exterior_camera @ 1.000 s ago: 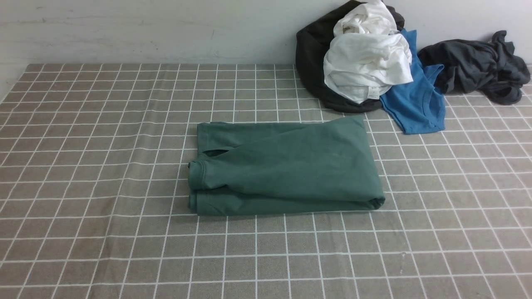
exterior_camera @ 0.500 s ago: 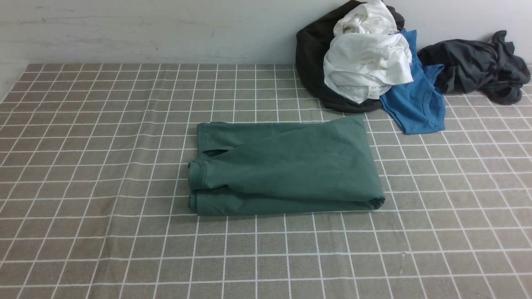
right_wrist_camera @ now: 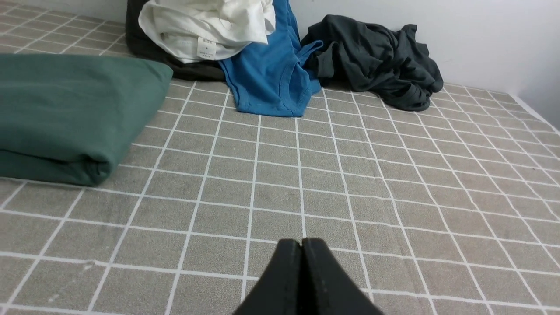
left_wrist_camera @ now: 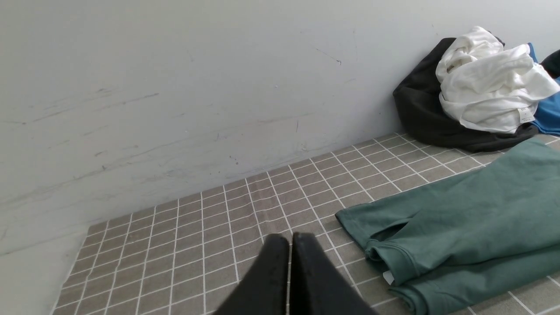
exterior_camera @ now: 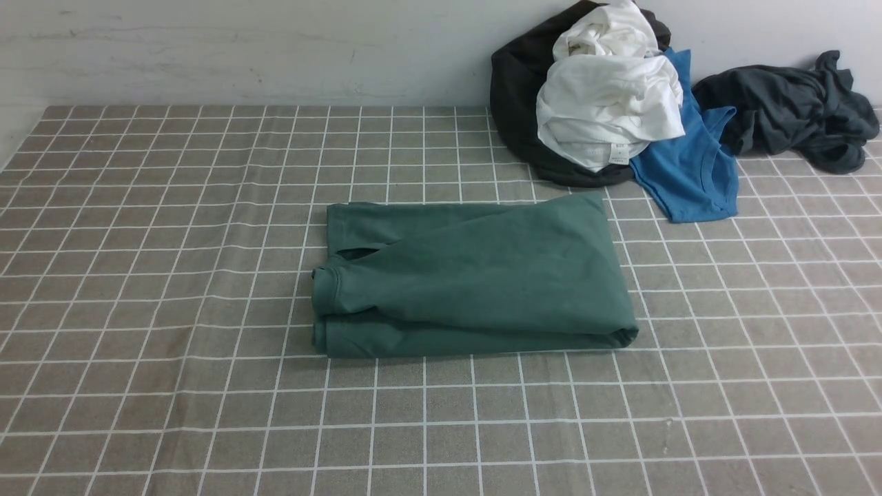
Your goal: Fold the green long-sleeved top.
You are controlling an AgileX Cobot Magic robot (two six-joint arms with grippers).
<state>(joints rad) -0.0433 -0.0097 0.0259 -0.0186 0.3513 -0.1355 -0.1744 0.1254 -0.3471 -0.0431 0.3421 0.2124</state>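
Note:
The green long-sleeved top (exterior_camera: 475,275) lies folded into a thick rectangle in the middle of the checked tablecloth, a ribbed edge showing at its left end. It also shows in the left wrist view (left_wrist_camera: 472,210) and the right wrist view (right_wrist_camera: 65,113). Neither arm appears in the front view. My left gripper (left_wrist_camera: 291,238) is shut with nothing in it, off the top's left end. My right gripper (right_wrist_camera: 302,243) is shut and empty, over bare cloth off the top's right end.
A pile at the back right holds a black garment (exterior_camera: 517,89), a white garment (exterior_camera: 606,103) and a bright blue shirt (exterior_camera: 689,172). A dark grey garment (exterior_camera: 792,110) lies against the wall further right. The wall (exterior_camera: 275,48) bounds the table's far side.

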